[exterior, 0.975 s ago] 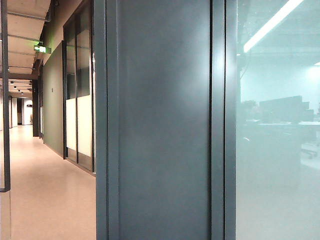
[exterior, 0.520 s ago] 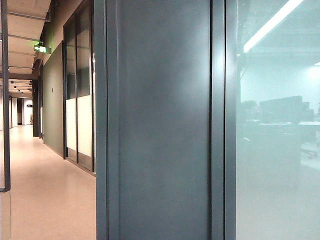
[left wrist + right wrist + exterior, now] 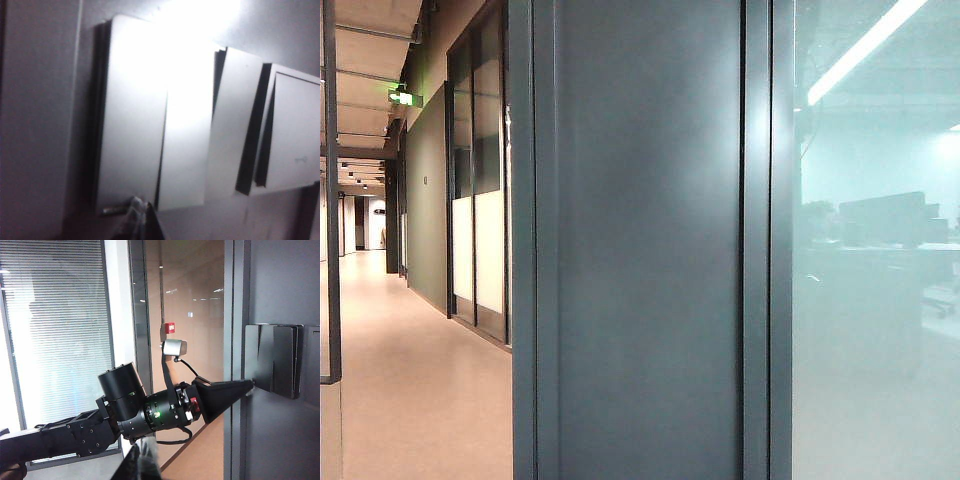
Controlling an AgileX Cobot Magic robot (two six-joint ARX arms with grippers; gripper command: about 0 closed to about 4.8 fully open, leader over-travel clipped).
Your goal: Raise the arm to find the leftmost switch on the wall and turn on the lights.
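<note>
On wall: white multi-rocker switch panel (image 3: 165, 120), dark grey wall (image 3: 280, 440).
Left gripper (image 3: 248, 385): fingers pinched together, tip touching panel's lower edge.
Right gripper (image 3: 142, 465): back from wall, state unclear.

Dim, blurred close-up — central glare

The left hand (image 3: 248, 385) is hard against the switch plate (image 3: 272, 360); open corridor lies behind.

L arm (image 3: 100, 430) is reaching out level, L gripper (image 3: 247, 385) w/ jaws closed to a point; R gripper (image 3: 142, 462) is barely showing, state unclear.
</note>
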